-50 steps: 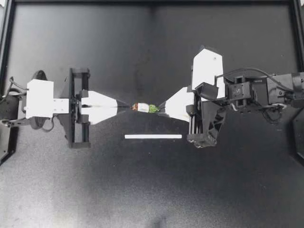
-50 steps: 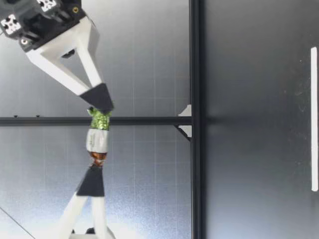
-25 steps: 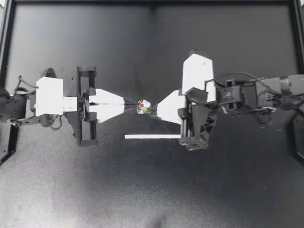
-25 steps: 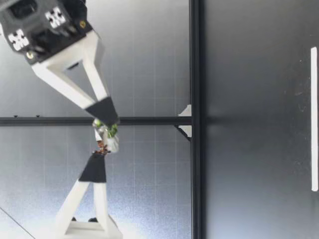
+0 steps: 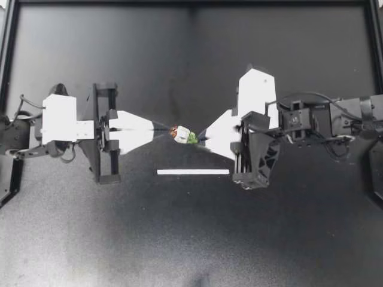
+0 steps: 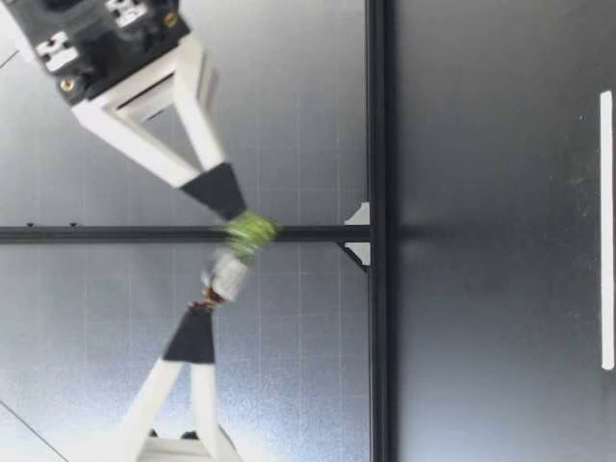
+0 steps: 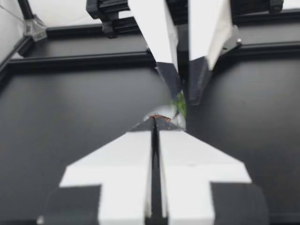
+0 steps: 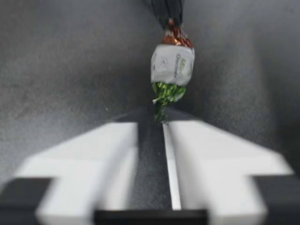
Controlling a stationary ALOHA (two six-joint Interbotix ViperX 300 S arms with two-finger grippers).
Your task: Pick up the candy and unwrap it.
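Green foil at one end, brown foil at the other, white band round the middle: the candy (image 5: 182,134) hangs in mid-air over the centre of the black table (image 5: 191,239), between both grippers. Left gripper (image 5: 164,129) comes in from the left with its fingers pressed together on the brown twist; right gripper (image 5: 200,136) comes in from the right, fingers opening around the green twist. Tips point at each other, with only the candy between them. Low view: candy (image 6: 231,265) sits well above the table surface and is tilted, with the green end lower than the brown end. Right wrist view: green twist is between the right gripper's parted tips, the white body is just ahead of them, and the brown twist runs into the dark tips of the left gripper beyond. Left wrist view: candy is mostly hidden behind that gripper's closed tips, showing only a sliver of green and foil. On the table — a thin white strip (image 5: 192,171) lies flat, on the near side of the candy and apart from both grippers.
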